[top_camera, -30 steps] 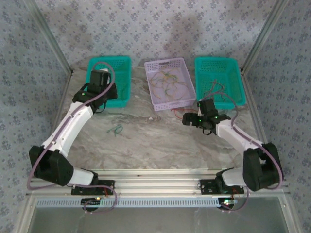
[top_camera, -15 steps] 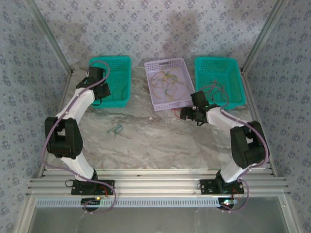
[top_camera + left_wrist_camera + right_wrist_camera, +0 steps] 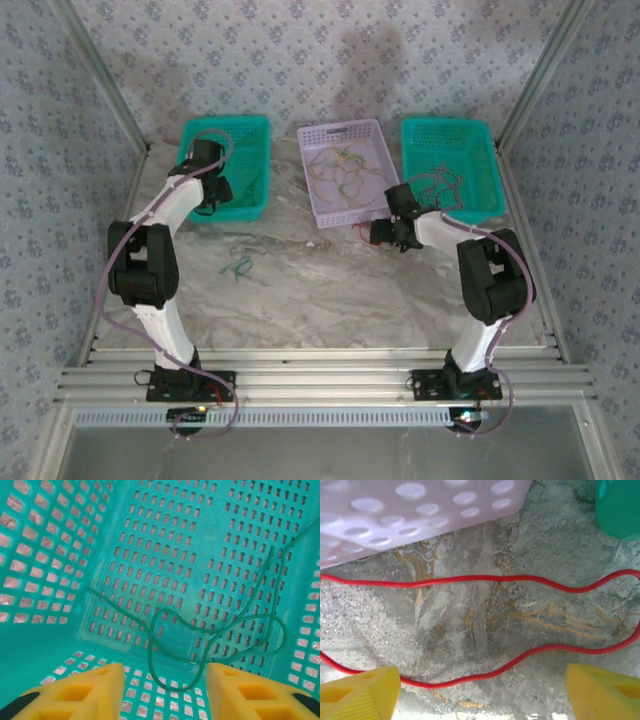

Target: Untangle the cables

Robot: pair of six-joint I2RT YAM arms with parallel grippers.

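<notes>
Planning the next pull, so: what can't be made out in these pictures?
- Right wrist: red cable, both strands run off the left edge; ends unseen.
- Left wrist: green cable leaves the right edge inside the teal basket.
- Top view: cables in the lilac basket too small to count or trace.

From up top, the cables point(image 3: 343, 172) in the lilac basket point(image 3: 340, 124) are way too small to sort strand from strand. On the right wrist view, the red cable point(image 3: 485, 578) runs off both side edges. The green cable point(image 3: 149, 647) on the left wrist view gets chopped at the right edge too.
</notes>
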